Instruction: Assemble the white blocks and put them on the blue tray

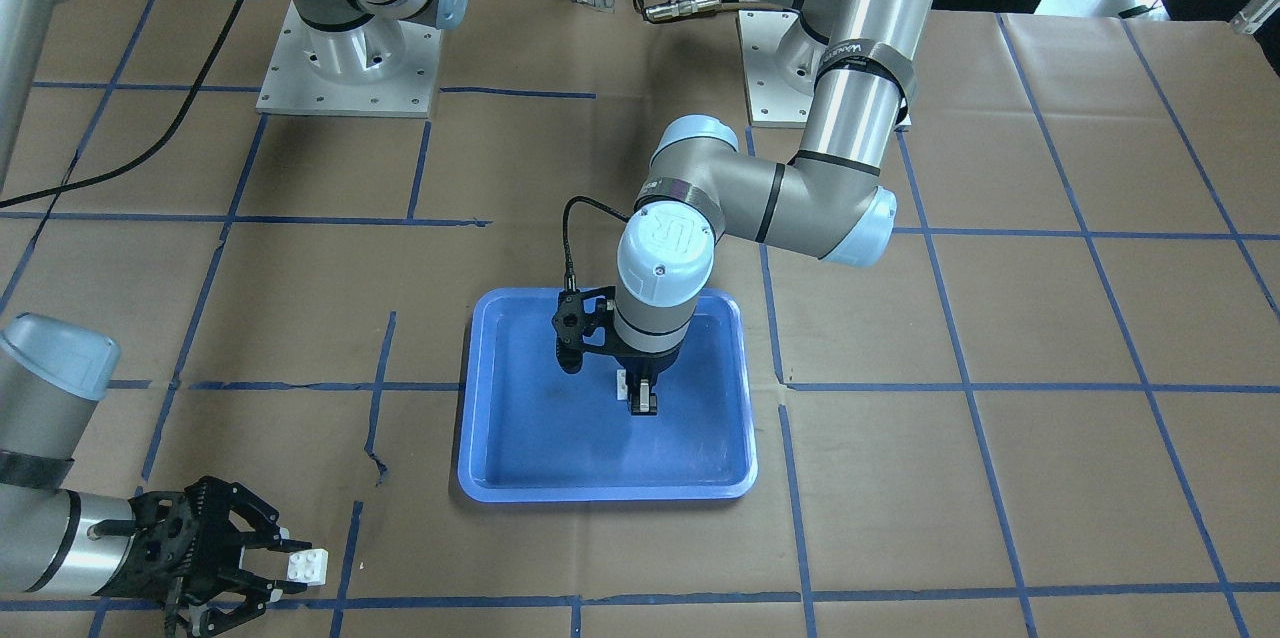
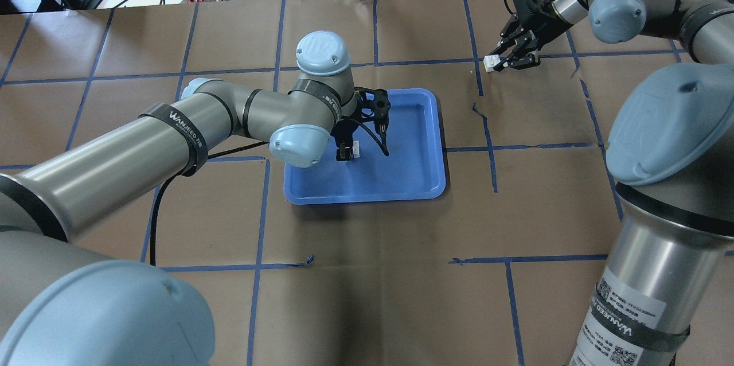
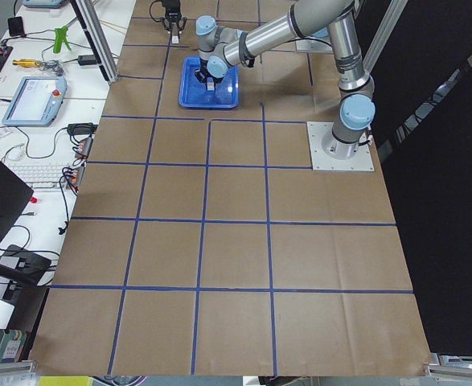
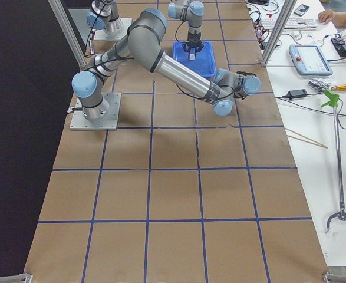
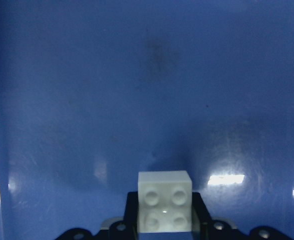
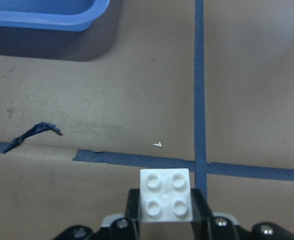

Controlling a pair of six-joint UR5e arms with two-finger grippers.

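**Grip state.** My left claw (image 1: 640,400) is clenched on one of the white blocks (image 5: 165,207), studs turned toward the wrist camera, low over the middle of the blue tray (image 1: 560,448). I cannot tell whether that block touches the tray floor. My right claw (image 1: 290,566) is clenched on the other white block (image 6: 166,201), held over bare worktop (image 1: 1000,318) well apart from the tray, beside a tape crossing.

**Task status.** In my judgement the blocks are not yet joined; one sits in each claw.

**Hazards.**
- Both blocks are pinched only by their side faces. A press with the studs out of line would likely twist a block between the fingers or pop it loose.
- Joining requires bringing my two arms close together, and the left wrist already crowds the space over the tray, so contact between the arms is a risk.
- The tray looks light. An off-centre downward push could slide or tip it.

**Surface and room.**
- The worktop is brown paper with a blue tape grid.
- One torn tape end (image 6: 34,132) curls up near the right claw, and the paper shows creases.
- Side benches carry a keyboard (image 3: 47,173), cables and a handheld control unit (image 3: 34,100).
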